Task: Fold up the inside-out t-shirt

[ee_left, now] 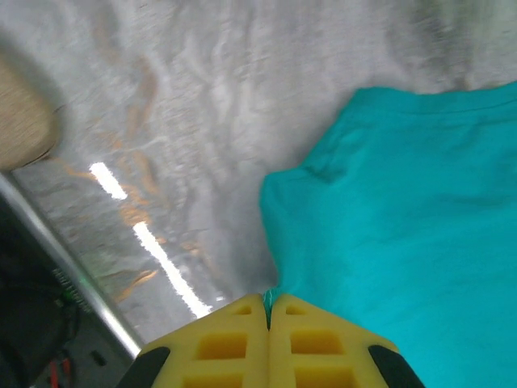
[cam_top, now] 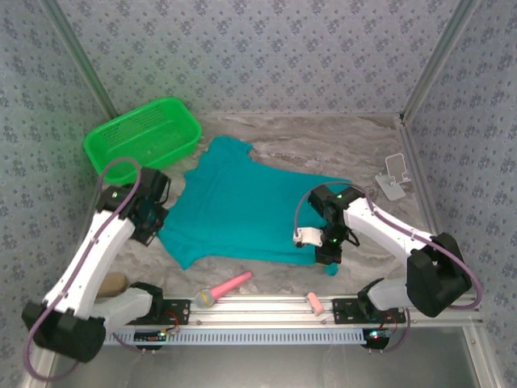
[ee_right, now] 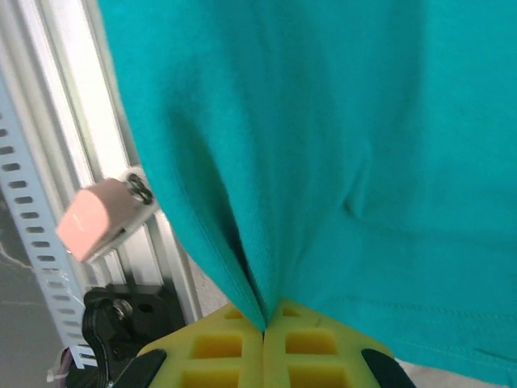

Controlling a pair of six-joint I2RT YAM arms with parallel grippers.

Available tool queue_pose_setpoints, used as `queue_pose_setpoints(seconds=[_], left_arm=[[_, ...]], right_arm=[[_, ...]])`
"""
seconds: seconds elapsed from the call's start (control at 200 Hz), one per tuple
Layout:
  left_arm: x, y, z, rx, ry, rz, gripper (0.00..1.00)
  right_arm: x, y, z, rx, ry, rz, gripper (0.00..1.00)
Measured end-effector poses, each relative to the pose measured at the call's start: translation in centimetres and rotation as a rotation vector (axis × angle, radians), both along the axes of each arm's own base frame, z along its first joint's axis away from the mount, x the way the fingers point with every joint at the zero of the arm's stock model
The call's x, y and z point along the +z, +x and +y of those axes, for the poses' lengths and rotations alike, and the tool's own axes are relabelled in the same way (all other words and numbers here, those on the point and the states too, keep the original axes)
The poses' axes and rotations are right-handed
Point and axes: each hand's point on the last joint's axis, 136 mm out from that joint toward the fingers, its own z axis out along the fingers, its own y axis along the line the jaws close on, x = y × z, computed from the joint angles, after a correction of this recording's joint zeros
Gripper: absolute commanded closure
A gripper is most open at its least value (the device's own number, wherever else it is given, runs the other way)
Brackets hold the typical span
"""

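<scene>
Left hand [ee_left: 268,302] and right hand [ee_right: 265,317] each pinch the teal t-shirt [cam_top: 242,212].

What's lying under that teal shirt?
The marbled table shows all around the shirt, so it lies on that. Whatever else is beneath the cloth is hidden.

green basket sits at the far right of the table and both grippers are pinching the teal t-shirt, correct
No, the green mesh basket sits at the far left of the table, as the top external view shows. The left gripper and right gripper are indeed both shut on the teal t-shirt.
</scene>
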Motion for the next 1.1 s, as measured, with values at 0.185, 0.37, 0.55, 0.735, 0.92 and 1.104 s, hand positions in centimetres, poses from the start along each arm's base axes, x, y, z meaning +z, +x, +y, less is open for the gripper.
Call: queue_pose_setpoints(seconds=[0.185, 0.37, 0.55, 0.735, 0.92, 1.104], left_arm=[[-0.3, 6.5, -2.6, -0.04, 0.031, -0.001, 1.0], [-2.1, 15.6, -6.2, -0.108, 0.018, -0.064, 0.54], [-7.2, 19.2, -8.9, -0.188, -0.133, -0.023, 0.42], [-4.3, 18.5, -7.4, -0.253, -0.073, -0.117, 0.38], [-3.3, 13.9, -3.5, -0.215, -0.01, -0.154, 0.46], [-11.4, 9.8, 1.2, -0.103, -0.004, 0.094, 0.59]], right_arm=[[-0.1, 5.0, -1.5, -0.167, 0.0, -0.086, 0.82], [-3.6, 10.0, -4.5, -0.297, -0.179, -0.181, 0.67], [-3.1, 13.5, -7.2, -0.432, -0.344, -0.39, 0.6], [1.6, 14.8, -1.0, -0.308, -0.147, -0.627, 0.55], [2.6, 13.3, 9.3, -0.045, 0.137, -0.68, 0.51], [0.6, 13.7, 22.2, 0.031, 0.397, -0.739, 0.43]])
